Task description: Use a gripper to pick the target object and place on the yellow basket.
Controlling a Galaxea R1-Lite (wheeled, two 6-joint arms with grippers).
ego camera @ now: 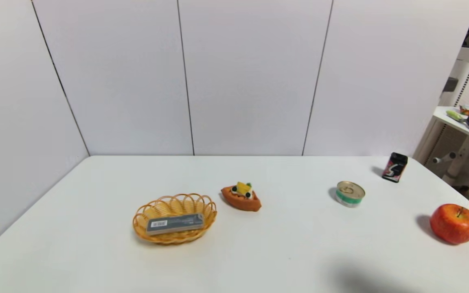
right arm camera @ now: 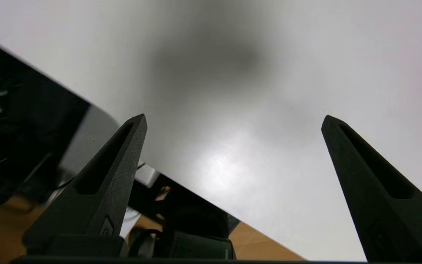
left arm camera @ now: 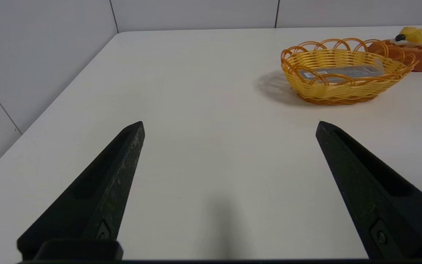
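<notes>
The grey case (ego camera: 175,223) lies flat inside the yellow basket (ego camera: 209,214), lengthwise across it, with its white barcode label (ego camera: 158,223) at the end farther from the toy tart (ego camera: 241,197). The basket stands on the white table (ego camera: 259,252), just beside the tart.

The left gripper (left arm camera: 230,126) hovers over bare tabletop, well short of the basket, with its two black fingers (left arm camera: 125,154) spread wide and nothing between them. The right gripper (right arm camera: 233,121) hangs above the table's edge, likewise spread wide and empty.

Beyond the tart from the basket stand a round tin with a green band (ego camera: 350,194), an upright black packet (ego camera: 395,167) and a red apple (ego camera: 454,224).
</notes>
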